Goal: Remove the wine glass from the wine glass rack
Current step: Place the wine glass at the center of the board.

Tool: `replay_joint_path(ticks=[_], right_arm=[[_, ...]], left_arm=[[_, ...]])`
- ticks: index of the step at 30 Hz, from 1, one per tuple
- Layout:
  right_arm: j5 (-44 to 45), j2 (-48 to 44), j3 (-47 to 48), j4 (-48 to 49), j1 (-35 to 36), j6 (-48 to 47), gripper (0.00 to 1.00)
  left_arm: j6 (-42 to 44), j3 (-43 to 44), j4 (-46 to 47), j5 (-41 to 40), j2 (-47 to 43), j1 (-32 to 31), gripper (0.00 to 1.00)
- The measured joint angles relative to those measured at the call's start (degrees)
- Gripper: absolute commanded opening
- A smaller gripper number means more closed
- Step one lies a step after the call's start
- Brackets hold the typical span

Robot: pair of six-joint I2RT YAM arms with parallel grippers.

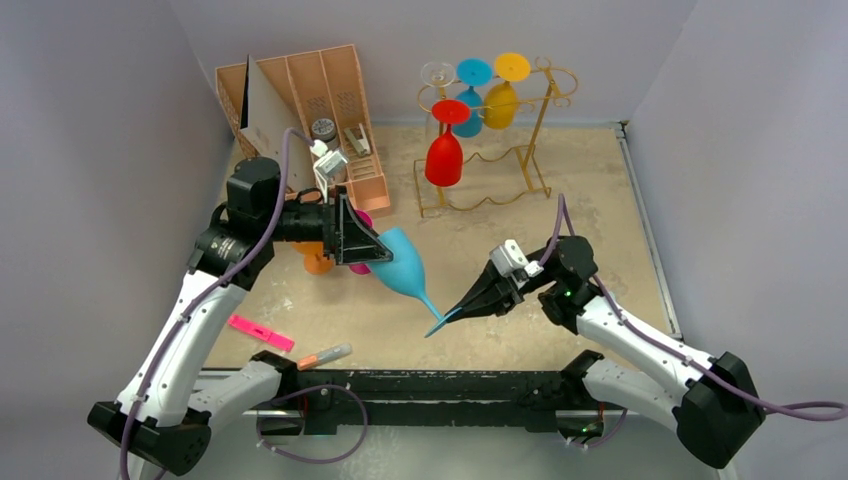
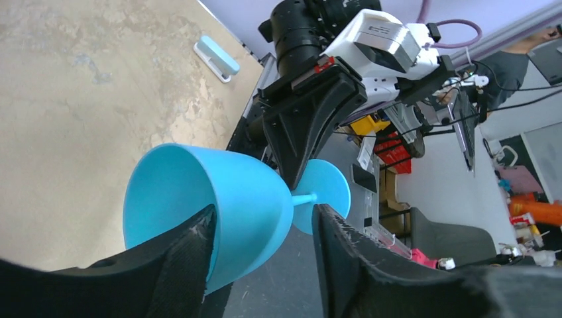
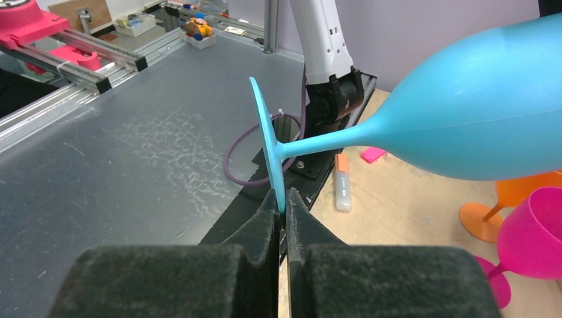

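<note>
The left arm (image 1: 190,330) climbs from its base at the lower left of the top view, bends at the elbow and stretches rightward with the wrist roughly level. The left claw (image 1: 380,245) has its jaws apart, one on each side of the bowl of the blue wine glass (image 1: 402,268). The right arm (image 1: 640,345) stands at the lower right, folded toward the centre. The right claw (image 1: 447,315) points down-left, jaws pinched on the glass's foot.

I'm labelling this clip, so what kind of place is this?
Probably a robotics lab test cell: plain grey panels box in the table, aluminium rails run beside it, and a cluttered bench of cables stands behind.
</note>
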Motion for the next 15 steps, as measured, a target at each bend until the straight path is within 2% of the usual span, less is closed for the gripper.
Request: replay_joint_path(ticks=[10, 15], right_arm=[[-1.4, 1.6, 0.0, 4.4, 0.0, 2.2, 0.00], [-1.4, 1.3, 0.0, 3.5, 0.0, 0.6, 0.00]], left_arm=[[-2.1, -0.5, 4.3, 4.4, -1.0, 0.3, 0.18], [-2.8, -0.5, 4.7, 5.7, -1.0, 0.3, 0.10]])
